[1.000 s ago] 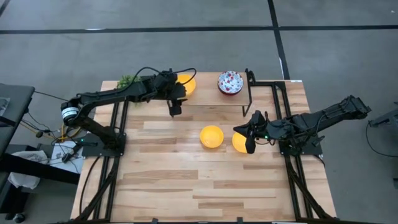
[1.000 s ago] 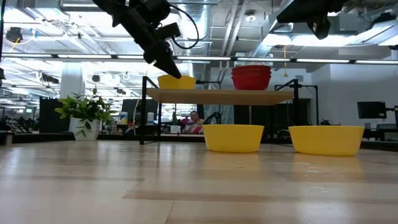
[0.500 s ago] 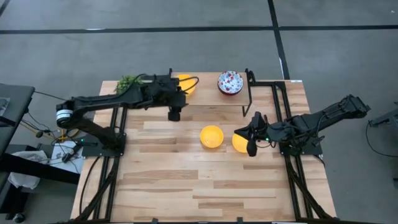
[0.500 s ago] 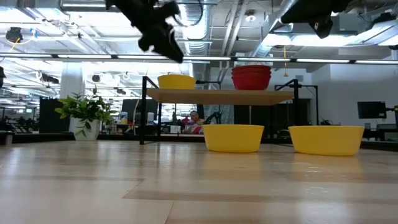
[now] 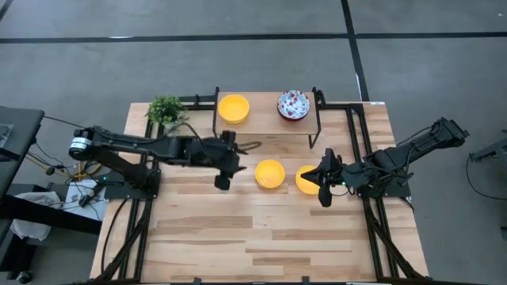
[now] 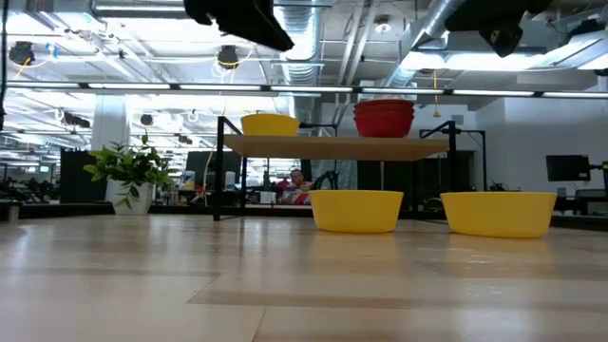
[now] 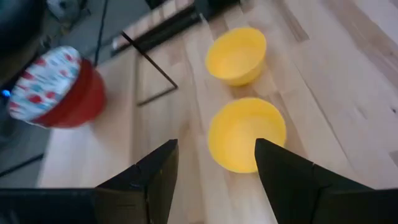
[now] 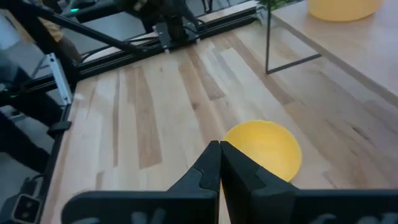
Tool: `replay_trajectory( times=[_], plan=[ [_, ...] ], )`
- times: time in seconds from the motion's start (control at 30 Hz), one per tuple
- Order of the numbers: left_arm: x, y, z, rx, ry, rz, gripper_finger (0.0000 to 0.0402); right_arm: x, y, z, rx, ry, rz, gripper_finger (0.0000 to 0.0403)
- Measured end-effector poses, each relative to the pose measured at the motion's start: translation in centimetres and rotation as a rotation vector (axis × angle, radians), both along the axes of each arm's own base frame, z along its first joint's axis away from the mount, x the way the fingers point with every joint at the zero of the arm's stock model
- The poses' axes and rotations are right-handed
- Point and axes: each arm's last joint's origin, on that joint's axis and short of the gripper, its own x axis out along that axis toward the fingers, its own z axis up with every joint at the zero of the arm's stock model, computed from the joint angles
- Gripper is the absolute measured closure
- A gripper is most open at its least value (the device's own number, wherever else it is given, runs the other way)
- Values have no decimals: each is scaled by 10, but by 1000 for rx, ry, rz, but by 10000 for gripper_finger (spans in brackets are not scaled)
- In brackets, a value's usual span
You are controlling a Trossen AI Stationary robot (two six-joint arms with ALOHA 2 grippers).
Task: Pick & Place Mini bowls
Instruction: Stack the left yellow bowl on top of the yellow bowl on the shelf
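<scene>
Mini bowls spread over a wooden table (image 5: 238, 237): two on the raised shelf (image 5: 265, 127) at the far edge, two down on the boards at mid-table. Up on the shelf, a yellow bowl (image 5: 234, 108) at the left and a stack of speckled bowls (image 5: 293, 104) with red undersides at the right. Down below, a second yellow bowl (image 5: 269, 174), with a third yellow bowl (image 5: 305, 180) just to its right. Potted plant (image 5: 165, 108) at the far left corner, just left of the shelf.

Left gripper (image 5: 223, 176) held high, just left of the second yellow bowl, fingers half open, nothing held. Right gripper (image 5: 322, 188) over the right rim of the third yellow bowl, fingers pressed together, also without a load.

Step in hand, most likely: a reach by the left gripper for the second yellow bowl. Best done by straddling the near rim with one finger inside and one outside, descending squarely, closing only once low enough, then lifting clear of the neighbouring bowl and the shelf's legs.
</scene>
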Motion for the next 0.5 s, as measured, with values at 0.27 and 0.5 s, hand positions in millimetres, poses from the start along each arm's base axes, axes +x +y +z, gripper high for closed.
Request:
replay_trajectory(
  times=[0.27,0.5],
  plan=[
    [29,-21,-42,-44,95,11,190,-4,12,-1,92,21,112,403],
    [53,-27,-77,-83,118,21,190,-11,15,-8,116,113,133,403]
  ],
)
